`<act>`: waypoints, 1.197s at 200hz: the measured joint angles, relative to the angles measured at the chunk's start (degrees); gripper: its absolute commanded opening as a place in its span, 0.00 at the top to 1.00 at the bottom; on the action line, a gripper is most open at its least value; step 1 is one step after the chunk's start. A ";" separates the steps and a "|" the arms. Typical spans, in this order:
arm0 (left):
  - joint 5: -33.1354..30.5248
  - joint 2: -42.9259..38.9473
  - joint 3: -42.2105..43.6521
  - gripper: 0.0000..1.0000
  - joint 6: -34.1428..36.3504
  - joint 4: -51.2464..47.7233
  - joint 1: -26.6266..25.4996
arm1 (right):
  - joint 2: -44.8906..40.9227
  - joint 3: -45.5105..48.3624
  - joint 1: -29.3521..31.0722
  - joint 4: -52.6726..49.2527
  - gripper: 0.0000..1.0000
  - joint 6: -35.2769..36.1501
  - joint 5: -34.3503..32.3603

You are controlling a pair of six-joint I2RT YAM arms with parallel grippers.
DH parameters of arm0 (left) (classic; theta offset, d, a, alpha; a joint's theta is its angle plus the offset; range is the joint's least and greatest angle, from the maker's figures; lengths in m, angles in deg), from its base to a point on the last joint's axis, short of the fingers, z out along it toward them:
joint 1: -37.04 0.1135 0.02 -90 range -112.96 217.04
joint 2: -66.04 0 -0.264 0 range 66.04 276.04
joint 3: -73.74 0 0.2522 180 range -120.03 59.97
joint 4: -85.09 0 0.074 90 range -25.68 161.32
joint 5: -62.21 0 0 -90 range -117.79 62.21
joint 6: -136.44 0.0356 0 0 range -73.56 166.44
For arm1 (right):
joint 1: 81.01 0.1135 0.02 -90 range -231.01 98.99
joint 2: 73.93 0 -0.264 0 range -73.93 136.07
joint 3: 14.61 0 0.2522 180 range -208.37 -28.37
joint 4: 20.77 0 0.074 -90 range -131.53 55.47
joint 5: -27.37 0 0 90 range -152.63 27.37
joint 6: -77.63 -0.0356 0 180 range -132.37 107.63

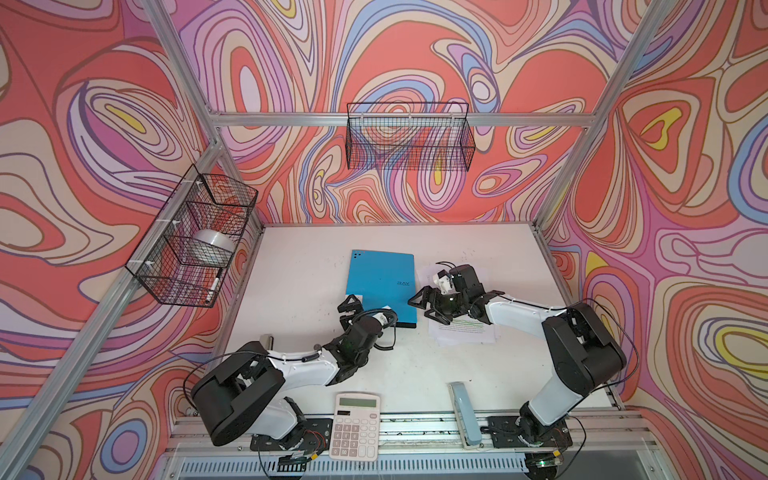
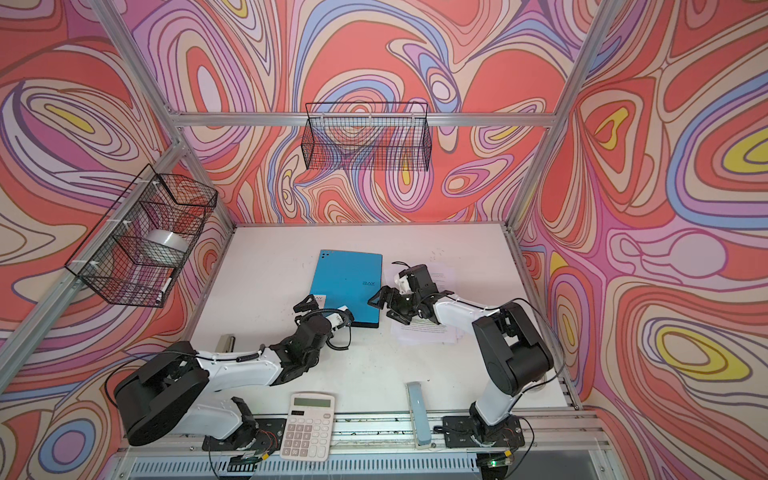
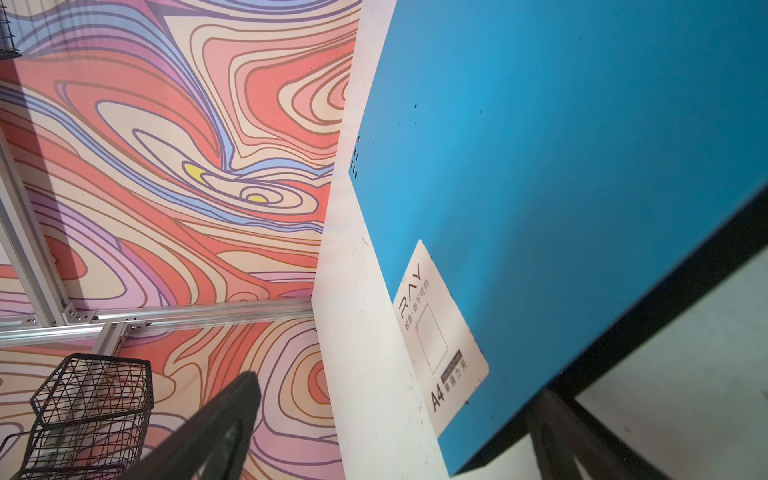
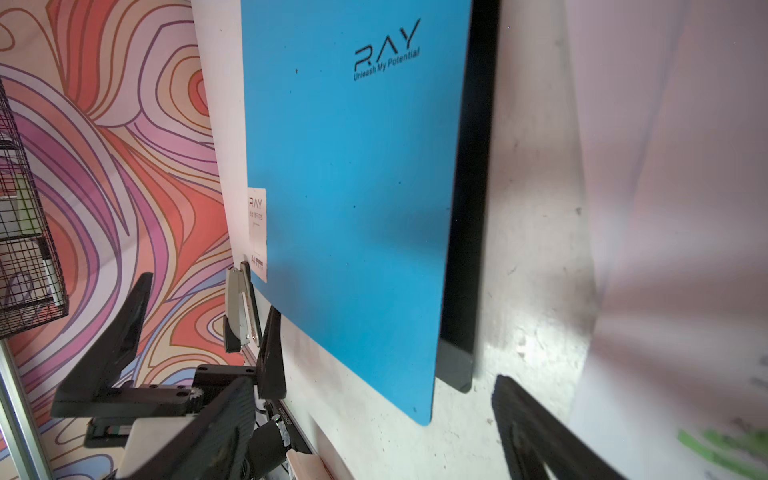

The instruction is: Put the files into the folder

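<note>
Fingers (image 1: 352,302) of left gripper (image 1: 349,311) and right gripper (image 1: 420,309) stand wide apart, empty, in a top view, flanking the closed flat blue folder (image 1: 380,282) on the white tabletop (image 1: 299,270). Left wrist view: folder's white label (image 3: 440,336). Right wrist view: white printed files (image 4: 681,249) beside it.

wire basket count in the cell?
2. The back wire basket hangs on the rear rail; the left wire basket hangs on the left rail, holding a tape roll. None looks hidden.

- The left hand (image 1: 350,310) sits low, jaws spread wide and empty, forearm stretched forward.
- The right hand (image 1: 428,308) points toward the middle, jaws wide and empty, elbow raised.
</note>
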 measured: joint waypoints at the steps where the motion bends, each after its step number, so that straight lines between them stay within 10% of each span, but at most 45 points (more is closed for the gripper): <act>1: -0.07 0.00 0.00 0.01 -0.09 -0.02 0.00 | 0.09 -0.07 0.02 0.04 0.08 -0.02 0.04; 239: -1.20 -1.53 -1.57 0.00 -6.32 -8.28 0.00 | 12.33 -3.30 0.61 20.48 0.25 -9.29 10.16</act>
